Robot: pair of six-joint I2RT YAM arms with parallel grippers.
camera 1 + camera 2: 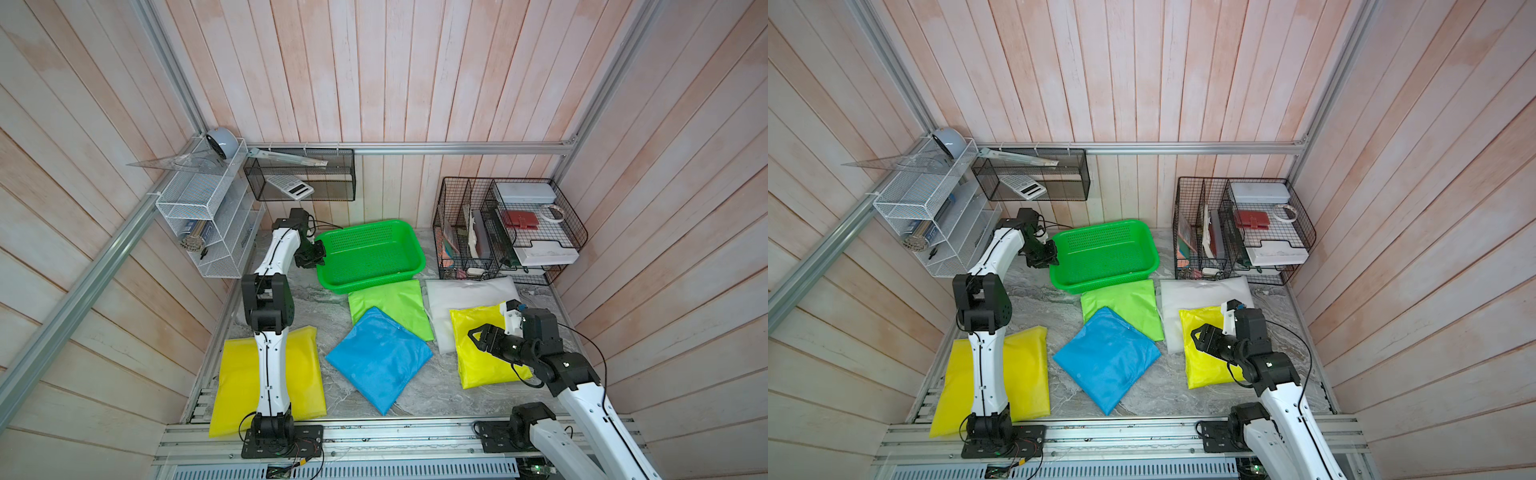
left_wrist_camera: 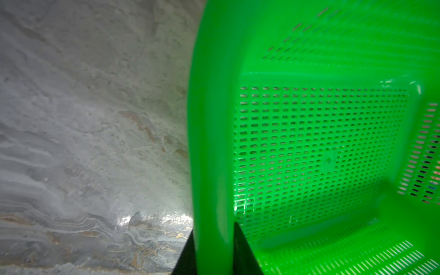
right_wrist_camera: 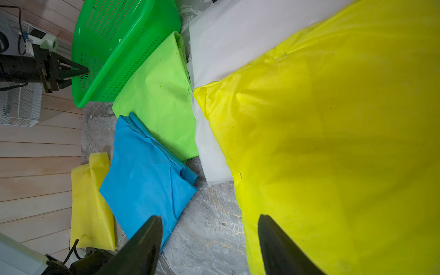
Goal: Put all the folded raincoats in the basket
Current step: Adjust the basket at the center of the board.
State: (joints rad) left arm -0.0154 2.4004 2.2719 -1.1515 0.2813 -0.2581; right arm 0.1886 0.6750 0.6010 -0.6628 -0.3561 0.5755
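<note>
The bright green perforated basket (image 1: 374, 257) (image 1: 1104, 253) stands at the back middle of the table, with nothing inside it. My left gripper (image 1: 318, 257) (image 2: 213, 227) is shut on the basket's left rim (image 2: 209, 142), one finger inside and one outside. Several folded raincoats lie in front of it: light green (image 1: 390, 307), blue (image 1: 378, 357), white (image 1: 465, 295), bright yellow (image 1: 486, 357) (image 3: 333, 142), and a yellow one (image 1: 299, 365) under the left arm. My right gripper (image 1: 478, 334) (image 3: 209, 216) hangs open over the bright yellow raincoat's left edge, holding nothing.
A black wire organiser (image 1: 507, 228) with papers and boxes stands at the back right. A white wire shelf (image 1: 208, 216) and a black mesh box (image 1: 299, 174) hang on the back left walls. Wooden walls close in three sides.
</note>
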